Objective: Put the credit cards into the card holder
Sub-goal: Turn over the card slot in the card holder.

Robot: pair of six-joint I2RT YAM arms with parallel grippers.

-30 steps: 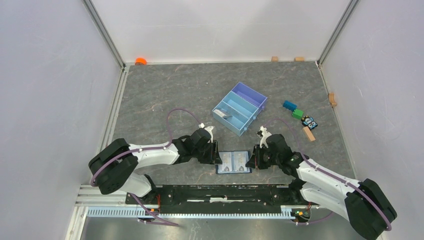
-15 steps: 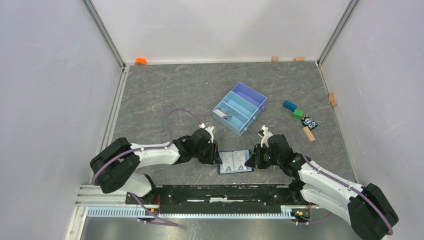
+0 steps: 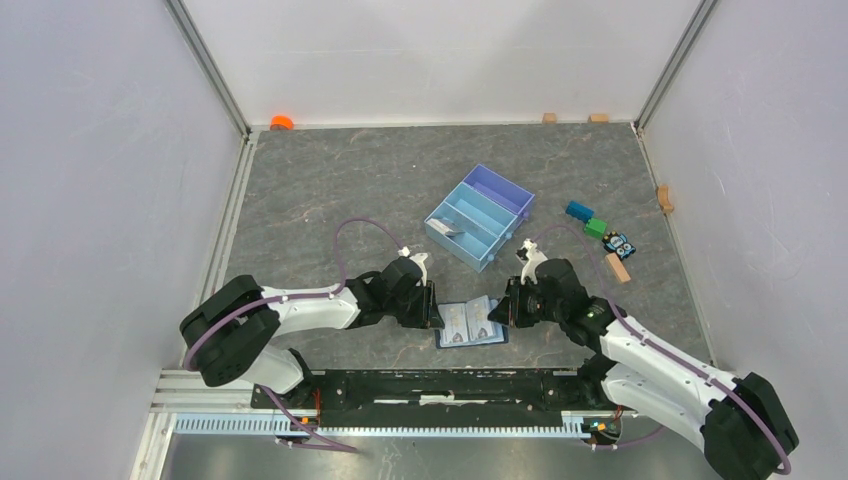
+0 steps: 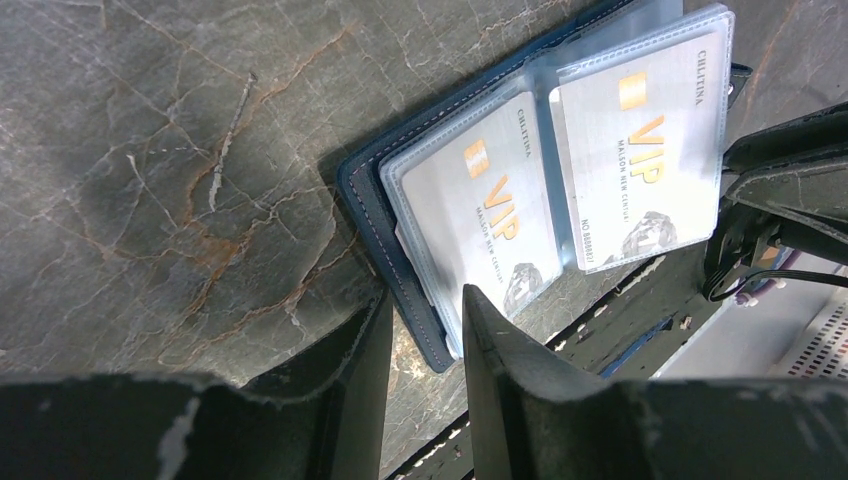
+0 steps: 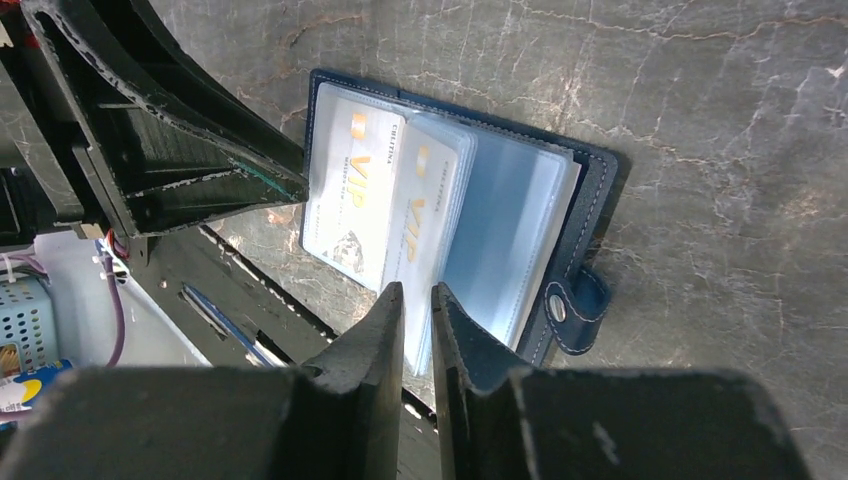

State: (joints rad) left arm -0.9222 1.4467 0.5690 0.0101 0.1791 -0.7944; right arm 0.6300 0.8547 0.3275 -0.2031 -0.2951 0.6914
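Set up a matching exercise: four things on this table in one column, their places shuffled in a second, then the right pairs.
1. card holder
2. tray
3. orange object
4. green block

A. far left corner
B. just right of the tray
C. near edge, lying open
D. centre, beyond the card holder

Pairs: 1-C, 2-D, 3-A, 4-B

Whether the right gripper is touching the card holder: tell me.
Touching. The right wrist view shows the right gripper closed on the card holder's clear sleeves.
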